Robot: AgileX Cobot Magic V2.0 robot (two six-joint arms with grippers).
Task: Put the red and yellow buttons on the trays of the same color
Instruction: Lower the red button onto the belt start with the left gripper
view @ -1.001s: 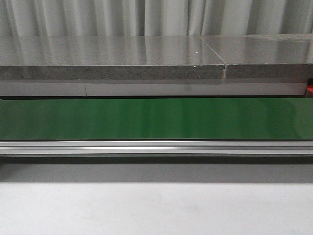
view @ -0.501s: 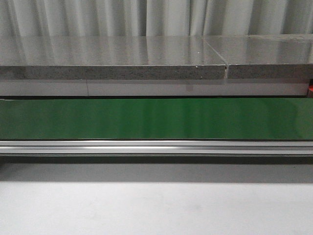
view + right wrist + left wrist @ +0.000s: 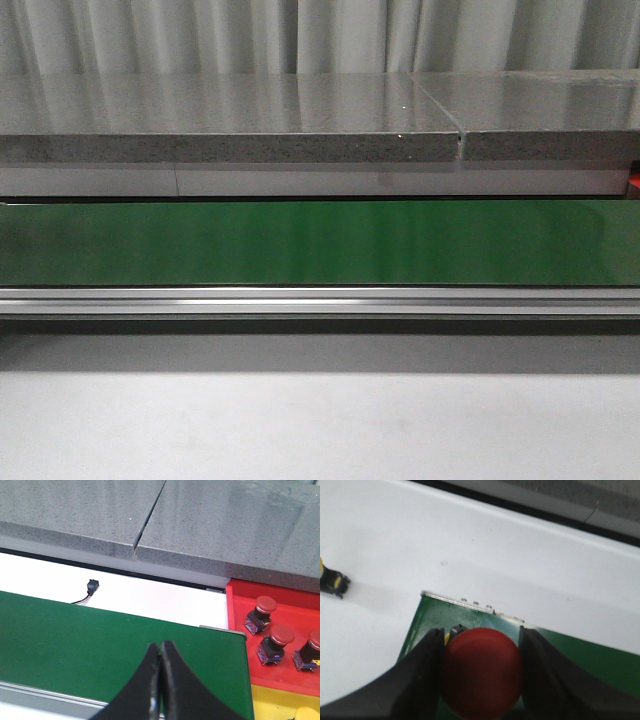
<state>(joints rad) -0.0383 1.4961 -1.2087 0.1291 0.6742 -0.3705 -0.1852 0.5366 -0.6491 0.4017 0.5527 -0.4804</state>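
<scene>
Red button clamped in the left claw above the end of the green belt.

The red button point(image 3: 481, 671) has a smooth, rounded, dome-shaped cap, glossy and slightly blurred, with a bit of yellow and dark body peeking out at its upper edge. The left claw point(image 3: 481, 672) grips it, one dark finger point(image 3: 422, 675) pressed to each side of the cap. Under it lies the end of the green belt point(image 3: 600, 665), edged by a white table point(image 3: 485, 555). The right claw point(image 3: 160, 685) is pressed together, holding nothing, over the same belt. Beside that belt's end sits a red tray point(image 3: 290, 607) with three red-capped buttons point(image 3: 274, 642) standing upright in it, and next to it a yellow tray point(image 3: 272, 702) with a yellow button point(image 3: 306, 714) at the frame's edge. A grey stone slab point(image 3: 230, 120) runs behind the belt.
</scene>
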